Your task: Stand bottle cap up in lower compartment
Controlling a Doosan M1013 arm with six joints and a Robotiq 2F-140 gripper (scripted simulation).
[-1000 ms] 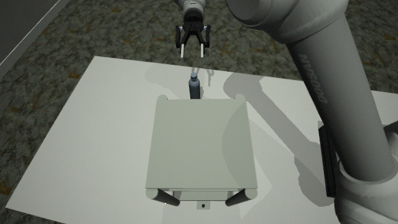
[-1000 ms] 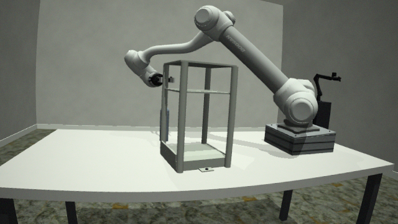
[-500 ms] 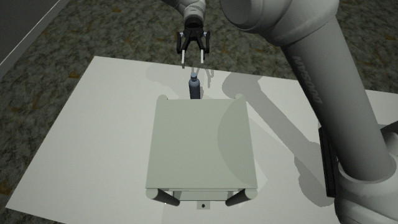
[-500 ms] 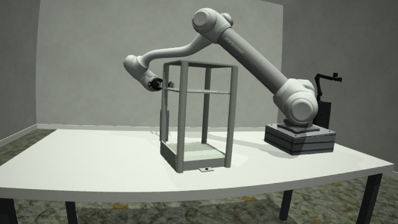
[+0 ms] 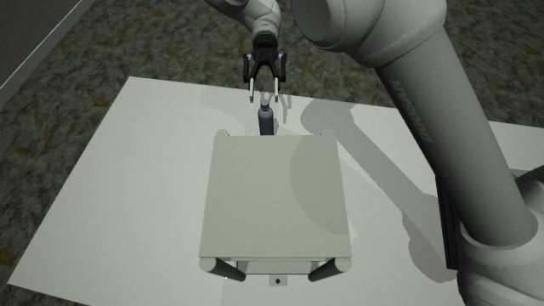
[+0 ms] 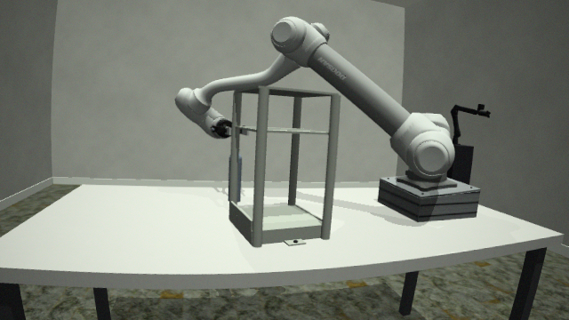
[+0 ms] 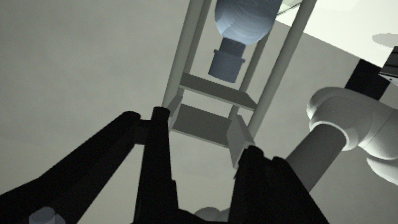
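The blue-grey bottle [image 5: 265, 118] stands upright on the table, just beyond the far edge of the shelving unit [image 5: 275, 195] in the top view. In the exterior view the bottle [image 6: 239, 173] is partly hidden behind the unit's left posts [image 6: 282, 164]. My gripper [image 5: 263, 95] hangs above and slightly beyond the bottle's cap, its fingers partly open with nothing between them. In the wrist view the fingertips frame the unit, and the bottle [image 7: 240, 30] shows cap-first at the top edge. The lower compartment floor [image 6: 282, 218] holds nothing.
The robot base [image 6: 428, 196] sits on the table to the right of the unit. A small flat plate [image 6: 294, 242] lies on the table by the unit's near edge. A black stand [image 6: 462, 147] is behind the base. My arm reaches around the unit's far side.
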